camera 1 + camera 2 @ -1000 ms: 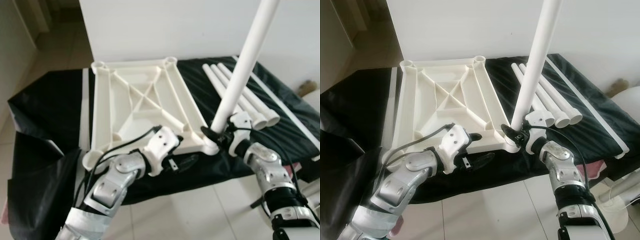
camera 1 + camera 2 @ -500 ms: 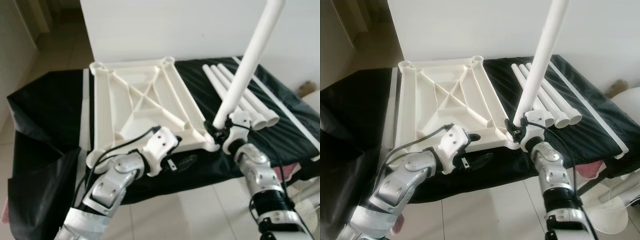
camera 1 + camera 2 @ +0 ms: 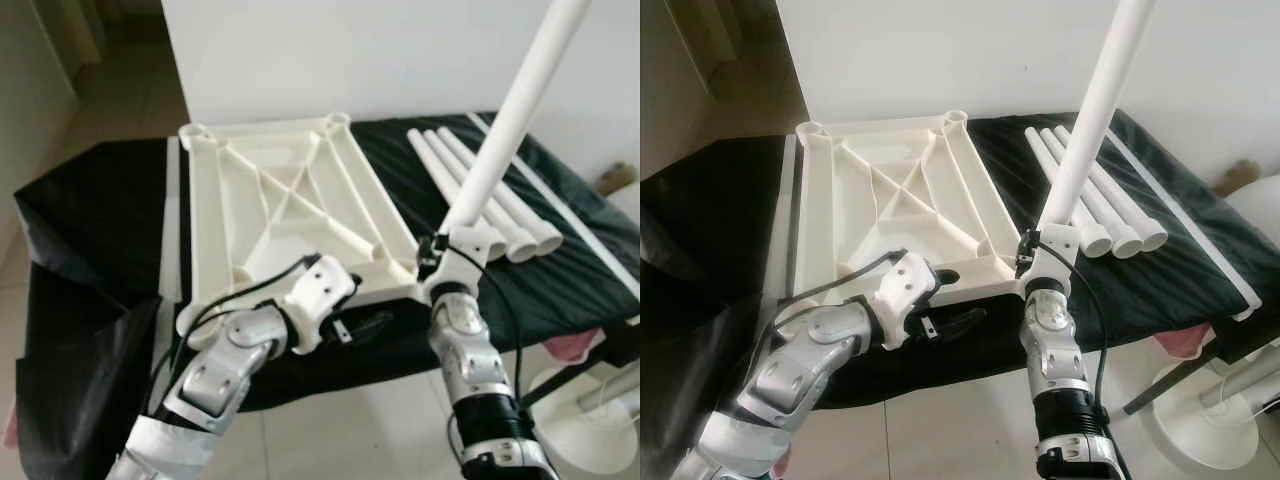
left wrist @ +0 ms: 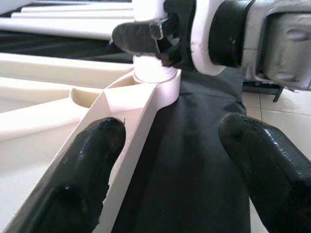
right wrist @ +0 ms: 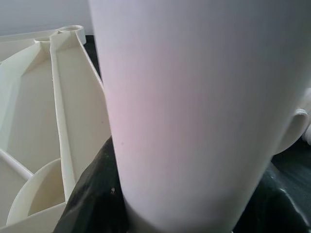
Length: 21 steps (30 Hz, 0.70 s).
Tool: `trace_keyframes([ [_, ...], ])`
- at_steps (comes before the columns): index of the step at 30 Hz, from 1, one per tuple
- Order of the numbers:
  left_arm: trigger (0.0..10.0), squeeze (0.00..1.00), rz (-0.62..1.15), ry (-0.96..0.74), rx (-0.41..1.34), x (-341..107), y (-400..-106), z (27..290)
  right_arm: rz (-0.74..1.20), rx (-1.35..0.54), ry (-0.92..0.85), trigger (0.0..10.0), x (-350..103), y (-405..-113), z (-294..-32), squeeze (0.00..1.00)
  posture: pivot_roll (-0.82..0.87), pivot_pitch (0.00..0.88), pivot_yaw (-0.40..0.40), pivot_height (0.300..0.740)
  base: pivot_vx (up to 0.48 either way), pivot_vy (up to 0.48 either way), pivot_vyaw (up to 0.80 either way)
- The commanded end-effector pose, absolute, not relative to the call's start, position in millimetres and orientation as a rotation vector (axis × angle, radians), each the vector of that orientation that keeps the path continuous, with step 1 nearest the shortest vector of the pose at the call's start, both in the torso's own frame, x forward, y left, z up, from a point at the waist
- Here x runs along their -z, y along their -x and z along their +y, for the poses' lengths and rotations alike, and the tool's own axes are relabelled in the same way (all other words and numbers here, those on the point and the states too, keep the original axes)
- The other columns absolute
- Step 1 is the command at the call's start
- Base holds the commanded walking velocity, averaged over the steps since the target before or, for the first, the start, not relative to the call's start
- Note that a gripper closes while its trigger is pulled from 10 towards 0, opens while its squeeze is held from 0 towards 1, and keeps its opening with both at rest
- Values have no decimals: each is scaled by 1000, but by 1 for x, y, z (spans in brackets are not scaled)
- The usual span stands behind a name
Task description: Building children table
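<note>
Black cloth (image 3: 100,210) covers the counter, and on it lies the white tabletop (image 3: 290,215) turned underside up, its ribs and corner sockets facing the ceiling. Three spare white legs (image 3: 490,205) lie side by side on the cloth to the robot's right of it, with a long white strip (image 3: 1185,215) just beyond them.

The right claw (image 3: 1032,252) is clamped on the foot of a fourth table leg (image 3: 510,120), which stands in the near right corner socket (image 4: 154,80). Over the last second the right forearm has swung in from the outer side until it stands almost straight below that corner, and the leg leans more to the right than it did, though its foot has kept to the socket. That looks like the arm working the leg into its seat, twisting or rocking it home; how deep it sits cannot be told.

The left claw (image 4: 167,160) has stayed put at the near edge of the tabletop, fingers (image 4: 87,170) apart, one over the slab's rim and the other over the cloth, holding nothing. It seems placed to steady the slab.

One leg is going in and three wait, so the build is judged to be early.
</note>
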<state>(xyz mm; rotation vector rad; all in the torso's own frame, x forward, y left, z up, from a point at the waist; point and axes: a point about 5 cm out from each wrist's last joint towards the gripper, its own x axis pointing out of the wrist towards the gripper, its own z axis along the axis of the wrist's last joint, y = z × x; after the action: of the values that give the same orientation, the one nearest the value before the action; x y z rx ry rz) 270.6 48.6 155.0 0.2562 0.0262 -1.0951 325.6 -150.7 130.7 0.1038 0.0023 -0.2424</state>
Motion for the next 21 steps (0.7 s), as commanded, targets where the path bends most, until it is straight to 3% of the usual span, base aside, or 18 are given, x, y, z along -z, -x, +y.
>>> trace_keyframes([
  [1, 10000, 0, 48, -259, 1115, -152, -271, 48, 116, 258, -115, 10000, -107, -319, -152, 0, 2, 29, -31, 740, 0, 0, 0],
  [4, 10000, 0, 44, -267, 1110, -154, -273, 49, 103, 267, -116, 10000, -108, -318, -152, 0, 3, 25, -28, 740, 0, 0, 0],
  [5, 10000, 0, 43, -270, 1108, -154, -274, 50, 91, 268, -126, 10000, -110, -317, -151, 294, 2, 23, -26, 740, 0, 0, 0],
  [6, 10000, 0, 42, -272, 1107, -155, -275, 51, 75, 265, -129, 10000, -112, -317, -150, 1000, -1, 17, -23, 740, 0, 0, 0],
  [18, 10000, 0, 41, -203, 1219, -164, -268, 59, -38, 190, -111, 10000, -129, -313, -156, 1000, -2, 21, -36, 740, 0, 0, 0],
  [19, 10000, 0, 43, -211, 1228, -164, -266, 61, -46, 179, -104, 10000, -130, -312, -158, 482, -2, 26, -40, 740, 0, 0, 0],
  [20, 10000, 0, 43, -211, 1228, -164, -266, 61, -46, 179, -104, 10000, -130, -312, -158, 482, -2, 26, -40, 740, 0, 0, 0],
  [21, 10000, 0, 58, -212, 1247, -162, -264, 63, -57, 155, -122, 10000, -130, -310, -158, 0, -2, 28, -42, 740, 0, 0, 0],
])
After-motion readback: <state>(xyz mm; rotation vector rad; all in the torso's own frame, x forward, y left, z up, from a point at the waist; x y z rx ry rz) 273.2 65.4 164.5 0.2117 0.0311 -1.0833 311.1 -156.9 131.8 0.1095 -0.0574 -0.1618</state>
